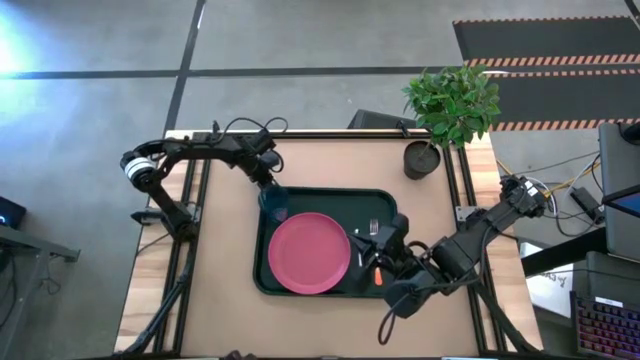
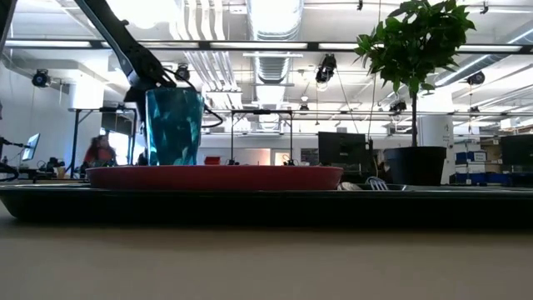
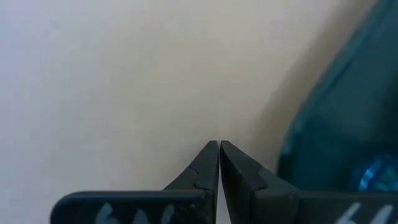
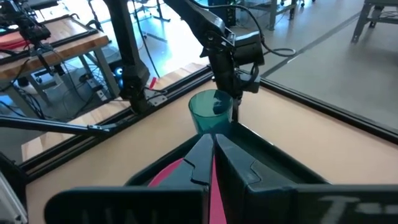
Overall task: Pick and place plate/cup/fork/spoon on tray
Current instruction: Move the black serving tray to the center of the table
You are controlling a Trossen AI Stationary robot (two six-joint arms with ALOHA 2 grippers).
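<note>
**Teal cup on tray corner, cutlery under right arm**

High view: cup (image 1: 276,203) upright, mouth up, in tray (image 1: 310,196) far-left corner, beside plate (image 1: 309,253). Left tool (image 1: 272,186) at its rim. Right tool (image 1: 378,243) over tray's right side; orange-red handle (image 1: 379,273), fork or spoon unclear.

Low view: cup axis vertical. Thin ribbed plastic, probably light, tips easily; pinch the rim.

Left wrist view: left tool's fingers together.

Right wrist view: right tool (image 4: 213,146) closed, empty.

The tan wooden table (image 1: 220,300) carries the dark green tray (image 1: 385,200) and a potted plant (image 1: 422,158).
</note>
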